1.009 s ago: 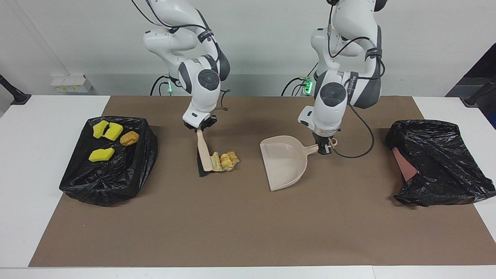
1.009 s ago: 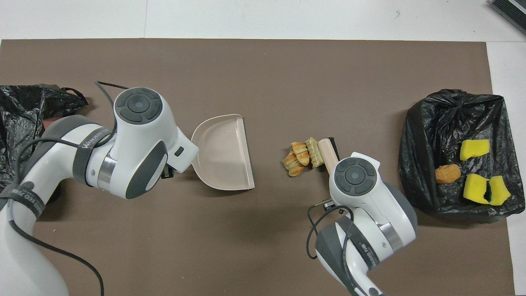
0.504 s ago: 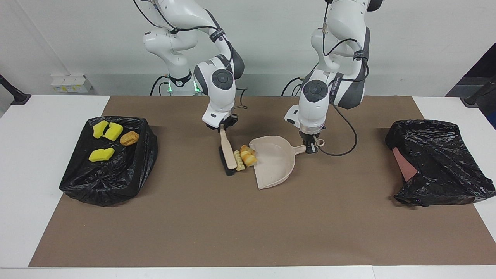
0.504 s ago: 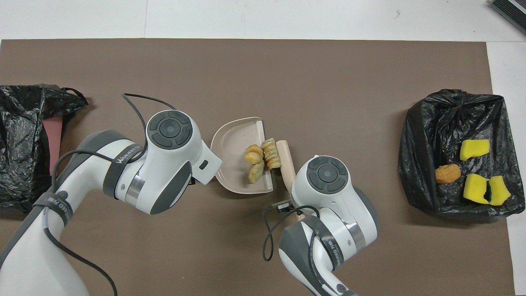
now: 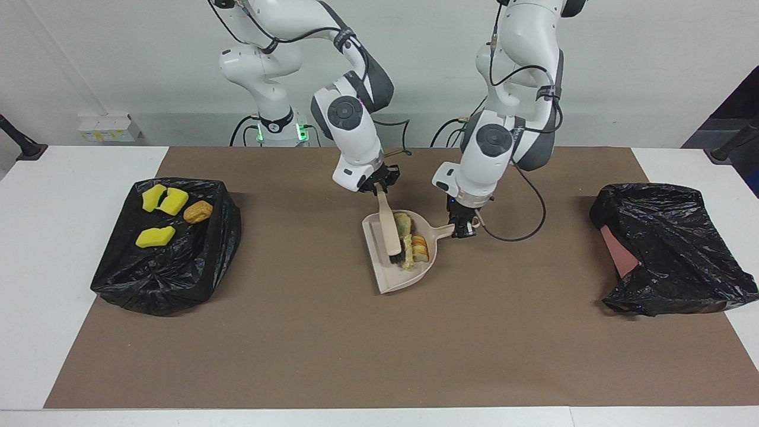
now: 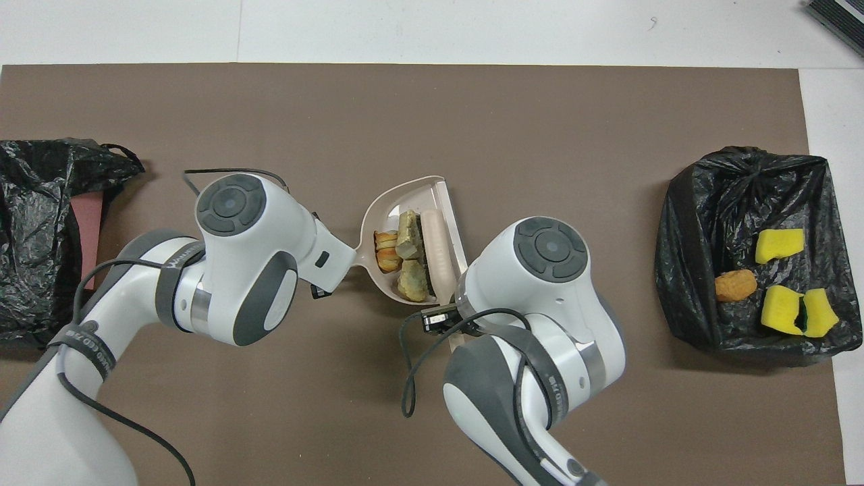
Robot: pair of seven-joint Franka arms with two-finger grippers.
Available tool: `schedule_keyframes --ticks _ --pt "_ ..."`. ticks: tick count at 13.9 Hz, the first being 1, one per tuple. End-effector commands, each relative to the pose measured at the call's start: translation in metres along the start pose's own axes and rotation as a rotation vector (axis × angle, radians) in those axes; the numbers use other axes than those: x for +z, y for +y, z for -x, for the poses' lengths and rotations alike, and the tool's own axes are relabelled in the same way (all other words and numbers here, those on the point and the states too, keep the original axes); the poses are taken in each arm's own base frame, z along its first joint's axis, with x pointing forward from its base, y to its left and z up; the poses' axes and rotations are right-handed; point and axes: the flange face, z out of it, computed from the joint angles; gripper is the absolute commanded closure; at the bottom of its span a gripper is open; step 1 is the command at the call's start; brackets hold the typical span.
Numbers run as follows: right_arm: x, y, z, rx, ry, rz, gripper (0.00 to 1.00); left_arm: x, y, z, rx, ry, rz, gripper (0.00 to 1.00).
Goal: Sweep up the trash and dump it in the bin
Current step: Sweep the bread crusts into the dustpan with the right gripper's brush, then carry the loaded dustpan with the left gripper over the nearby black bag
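Overhead view: the pastry-like trash [image 6: 403,253] is seen swept into the dustpan [image 5: 379,276], just above and left of the right gripper [image 5: 378,187] clamped on the brush [image 5: 388,228] and beside the left gripper [image 5: 461,230] closed on the dustpan's handle, so only dumping into a bin [image 5: 115,281] is judged left.

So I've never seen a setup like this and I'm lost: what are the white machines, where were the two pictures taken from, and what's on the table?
They are two robot arms at a table with a brown mat. One picture faces them from across the table; the other looks down from above their own end.

The left claw holds the beige dustpan by its handle. The right claw holds a brush, whose head is inside the pan against the pastry-like scraps.

Two black bags sit at the table's ends; the one at the right arm's end carries yellow sponge chunks and a brown lump.
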Motion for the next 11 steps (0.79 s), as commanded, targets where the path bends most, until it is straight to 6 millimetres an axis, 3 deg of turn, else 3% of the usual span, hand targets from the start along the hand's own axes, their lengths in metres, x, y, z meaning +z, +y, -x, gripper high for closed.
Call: schedule_keyframes --ticks 1,3,5,7,9,11 --pt "-0.058 0.016 0.031 0.030 0.022 0.052 1.00 -0.010 -0.031 0.031 0.038 0.068 -0.013 1.00" --pt "-0.088 0.023 0.050 0.044 0.044 0.091 1.00 -0.015 -0.047 0.046 0.061 0.089 -0.020 1.00" --pt "-0.097 0.021 0.072 0.068 0.027 0.111 1.00 -0.019 -0.062 0.067 0.064 0.090 -0.015 1.00" --pt "-0.077 0.012 0.086 0.129 0.002 0.132 1.00 -0.031 -0.084 0.085 0.105 0.091 0.001 1.00" --pt "-0.028 -0.019 0.103 0.188 -0.011 0.159 1.00 -0.047 -0.108 0.113 0.132 0.085 0.035 1.00" --pt "0.008 -0.037 0.114 0.188 0.015 0.152 1.00 -0.069 -0.119 0.131 0.172 0.082 0.042 1.00"
